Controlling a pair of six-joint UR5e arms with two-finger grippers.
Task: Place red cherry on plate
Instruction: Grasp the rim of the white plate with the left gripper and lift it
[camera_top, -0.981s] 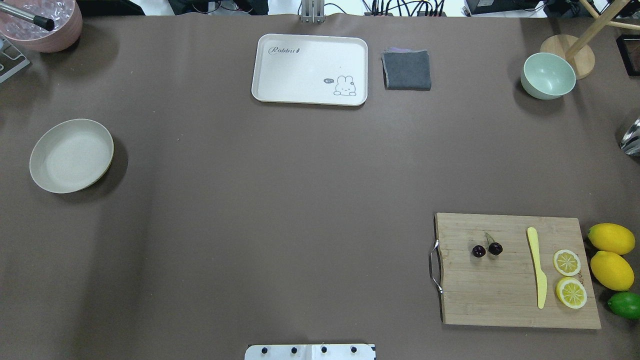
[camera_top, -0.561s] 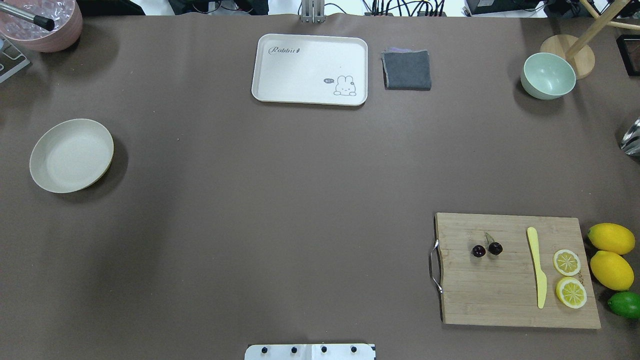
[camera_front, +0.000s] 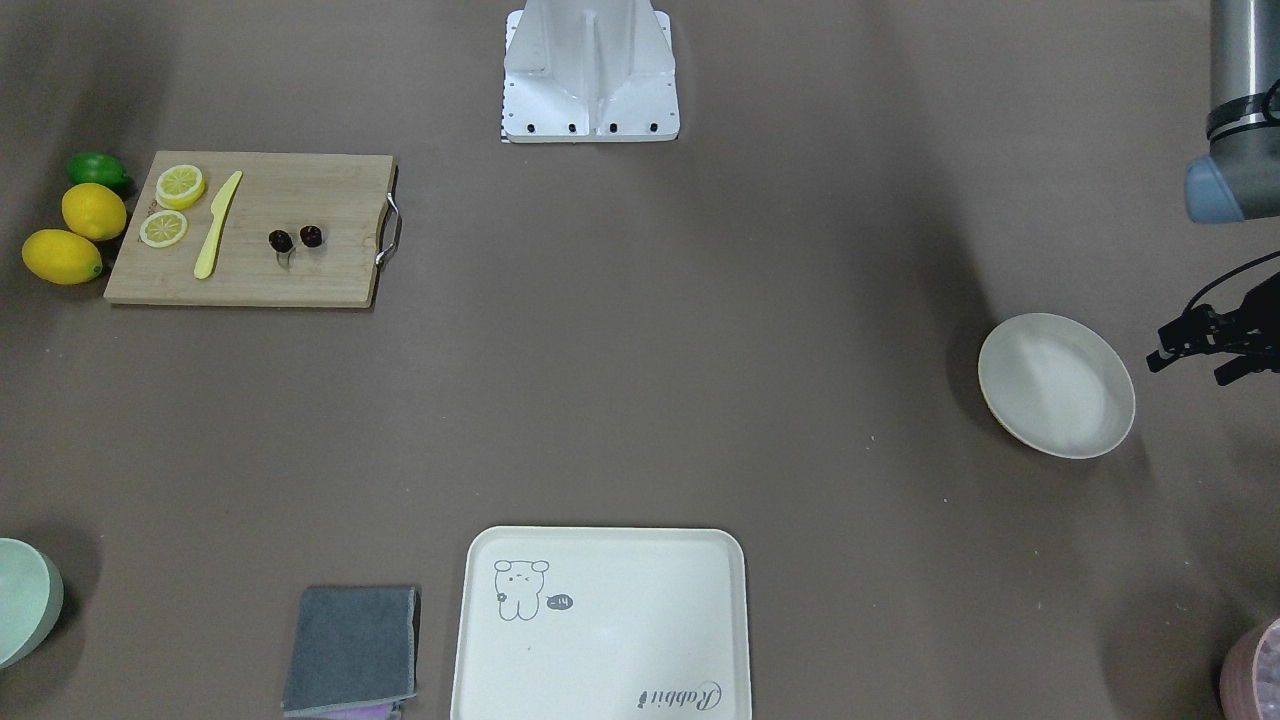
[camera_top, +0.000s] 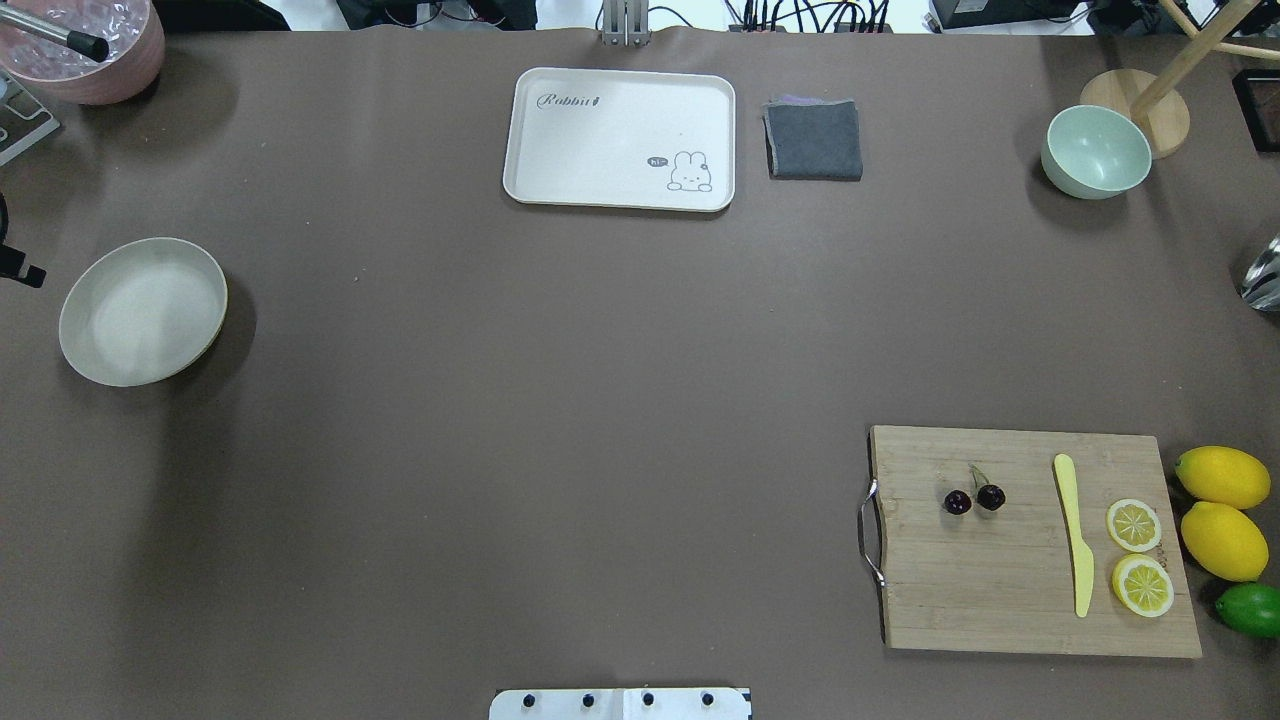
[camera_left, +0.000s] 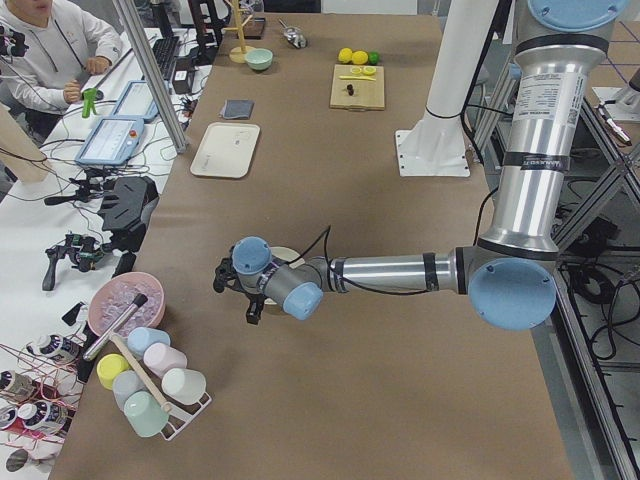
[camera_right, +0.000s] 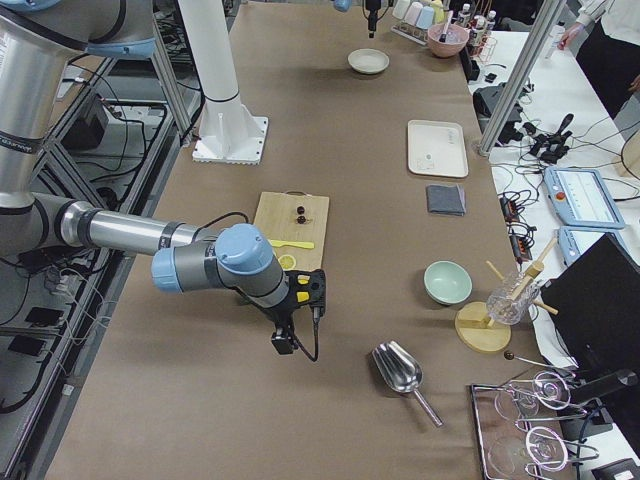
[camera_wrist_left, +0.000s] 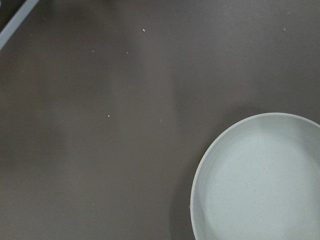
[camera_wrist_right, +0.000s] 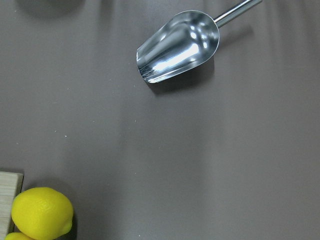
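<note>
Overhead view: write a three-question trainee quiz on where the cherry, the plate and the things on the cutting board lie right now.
1. True or false: the plate holds nothing.
2. Short answer: on the cutting board, what lies between the red cherry and the lemon slices?
3. Pick one: the red cherry rests on A) the plate, B) a lemon slice, C) the cutting board.

Key: 1 true; 2 the yellow knife; 3 C.
</note>
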